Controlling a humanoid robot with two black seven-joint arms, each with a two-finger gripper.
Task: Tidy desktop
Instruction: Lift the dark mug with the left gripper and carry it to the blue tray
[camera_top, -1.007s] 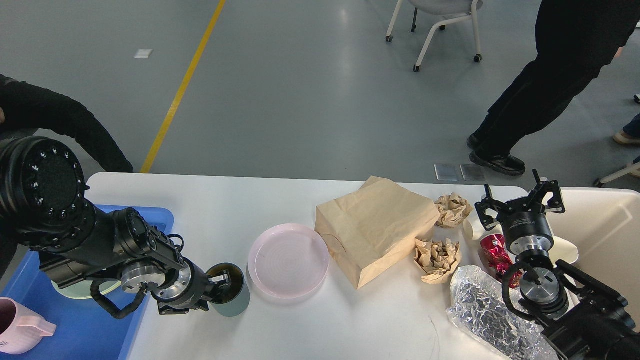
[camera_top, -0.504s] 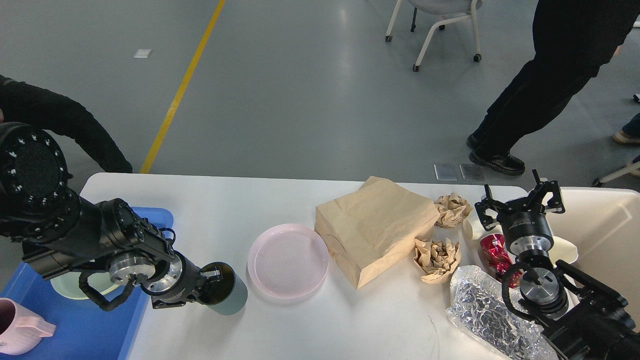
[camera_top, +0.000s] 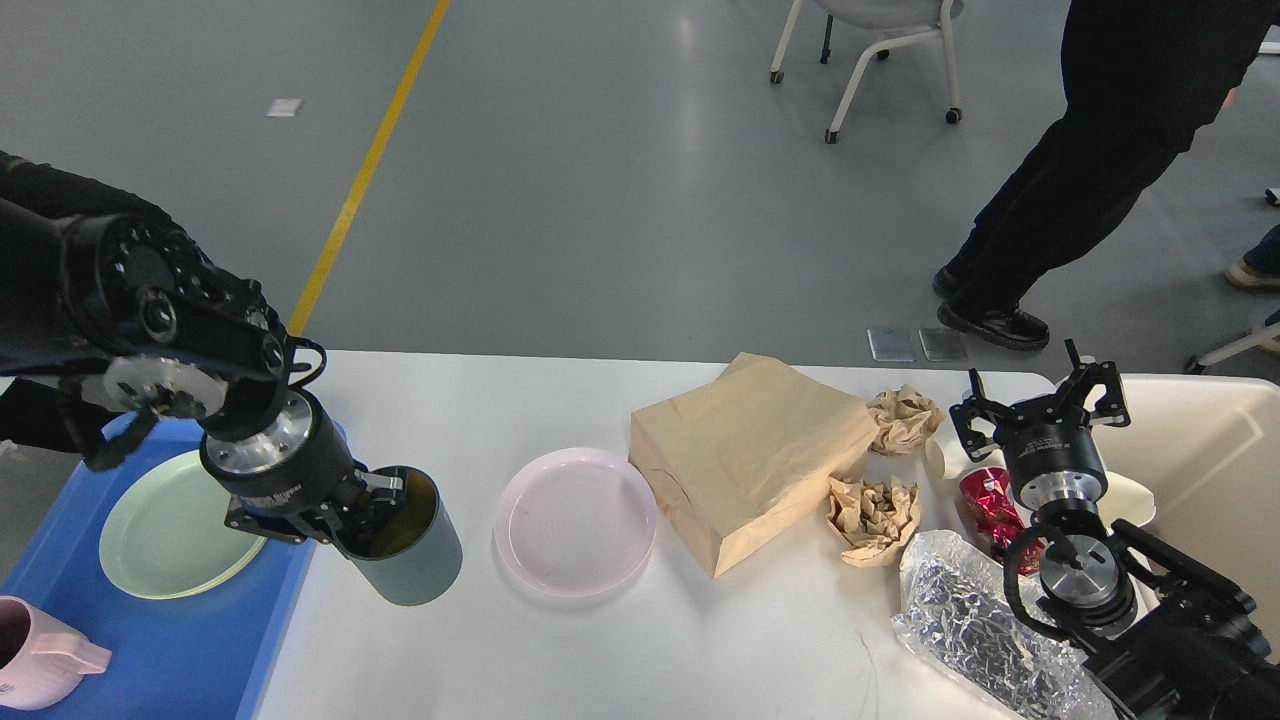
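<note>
The left end effector (camera_top: 375, 505) is pinching the rim of the grey-green cup (camera_top: 405, 550), tilting it, mouth pointing up-left, long axis leaning toward the blue tray (camera_top: 200, 640) just left of the cup. The cup is probably lifting off the counter (camera_top: 650, 650). The right end effector (camera_top: 1040, 400), well right, is hanging spread

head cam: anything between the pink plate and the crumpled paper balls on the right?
In the head view, the brown paper bag lies flat on the desktop between the pink plate and the crumpled paper balls; nothing else.
</note>
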